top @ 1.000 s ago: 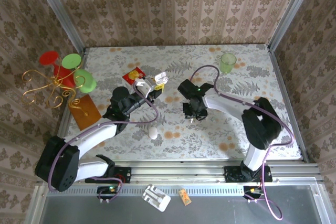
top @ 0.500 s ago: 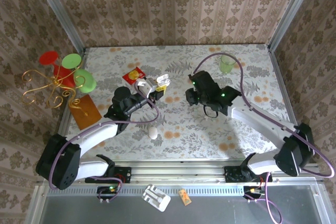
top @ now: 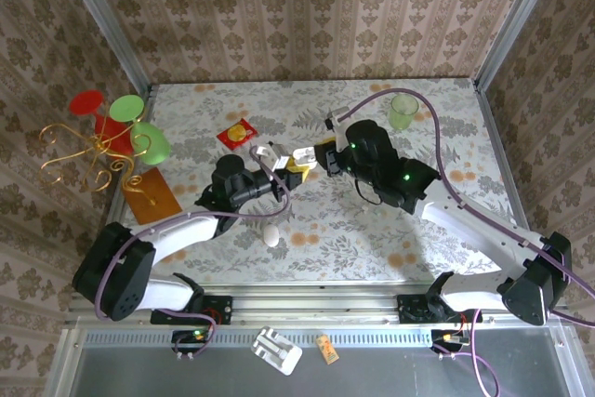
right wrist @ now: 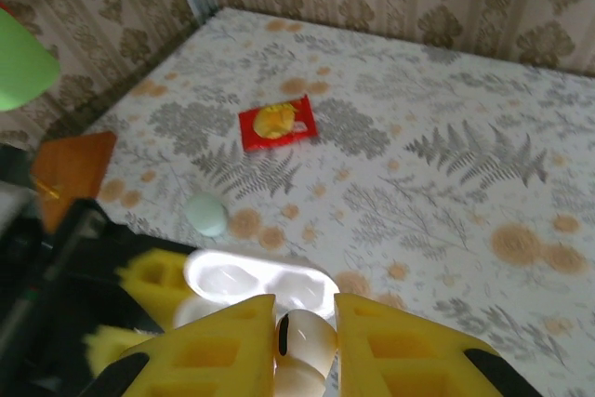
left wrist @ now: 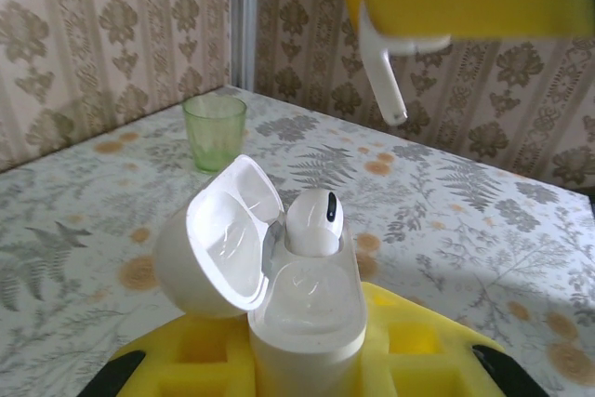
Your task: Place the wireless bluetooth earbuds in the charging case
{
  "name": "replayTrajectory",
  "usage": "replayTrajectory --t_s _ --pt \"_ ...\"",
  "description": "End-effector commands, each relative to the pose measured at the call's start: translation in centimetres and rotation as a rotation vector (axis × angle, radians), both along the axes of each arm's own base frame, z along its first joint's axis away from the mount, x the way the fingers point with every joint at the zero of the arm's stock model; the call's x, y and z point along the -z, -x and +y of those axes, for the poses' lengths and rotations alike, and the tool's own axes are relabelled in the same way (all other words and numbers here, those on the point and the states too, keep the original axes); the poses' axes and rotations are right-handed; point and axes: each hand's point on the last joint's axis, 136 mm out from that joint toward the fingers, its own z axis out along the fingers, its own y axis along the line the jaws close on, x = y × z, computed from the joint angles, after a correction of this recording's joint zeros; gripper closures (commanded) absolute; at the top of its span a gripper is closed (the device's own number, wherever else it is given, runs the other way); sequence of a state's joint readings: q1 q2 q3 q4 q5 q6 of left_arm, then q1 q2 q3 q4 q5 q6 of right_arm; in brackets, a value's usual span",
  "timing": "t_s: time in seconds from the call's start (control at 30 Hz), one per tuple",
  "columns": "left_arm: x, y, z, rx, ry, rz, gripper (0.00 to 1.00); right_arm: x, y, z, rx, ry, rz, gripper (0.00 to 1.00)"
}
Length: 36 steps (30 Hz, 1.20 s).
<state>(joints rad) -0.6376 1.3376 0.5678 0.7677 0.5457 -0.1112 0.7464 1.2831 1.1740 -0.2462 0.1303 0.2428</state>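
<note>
Right tool [top: 323, 157] has swung over, pinching an earbud [left wrist: 383, 76] above the case [left wrist: 307, 313] clamped by left tool [top: 290, 172].

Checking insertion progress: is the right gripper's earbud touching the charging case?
Apart. Left wrist view: the held earbud hangs above the charging case, clear gap between stem tip and case.

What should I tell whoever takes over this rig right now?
Left gripper: shut on the charging case, lid open.
Right gripper: shut on the second earbud, stem down, above the case and apart from it.
Done: first earbud sits in its slot.
To do: lower the second earbud into the free slot beside it and release.
</note>
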Motion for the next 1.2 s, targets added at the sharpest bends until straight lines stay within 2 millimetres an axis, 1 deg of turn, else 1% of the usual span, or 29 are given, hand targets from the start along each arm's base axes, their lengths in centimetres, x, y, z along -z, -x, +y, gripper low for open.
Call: replayTrajectory --t_s 0.0,0.2,0.43,0.5,0.83,0.87,0.9,1.17 --pt "-3.1 0.4 -0.9 0.05 0.084 -0.033 1.0 -3.1 -0.4 2.0 -0.054 -0.05 -0.082 0.79" --pt "-3.8 0.2 -1.0 0.048 0.106 -0.029 1.0 -2.5 -0.6 3.4 -0.083 -0.05 -0.068 0.79" --pt "-4.3 -0.1 -1.0 0.035 0.134 -0.022 1.0 -1.4 -0.5 4.4 -0.108 -0.051 -0.039 0.79" --pt "-4.5 -0.4 -1.0 0.022 0.143 -0.021 1.0 -1.1 -0.4 4.6 -0.116 -0.049 -0.03 0.79" --pt "-5.1 -0.7 -1.0 0.017 0.158 -0.022 1.0 -0.5 0.1 4.9 -0.133 -0.05 -0.013 0.79" --pt "-5.2 -0.6 -1.1 0.02 0.161 -0.025 1.0 0.6 -0.3 5.2 -0.13 -0.033 0.006 0.79" --pt "-5.2 -0.6 -1.1 0.023 0.16 -0.023 1.0 0.8 -0.3 5.2 -0.128 -0.029 0.01 0.79" --pt "-5.6 -0.6 -1.1 0.022 0.172 -0.029 1.0 1.2 -0.3 5.4 -0.134 -0.033 0.017 0.78"
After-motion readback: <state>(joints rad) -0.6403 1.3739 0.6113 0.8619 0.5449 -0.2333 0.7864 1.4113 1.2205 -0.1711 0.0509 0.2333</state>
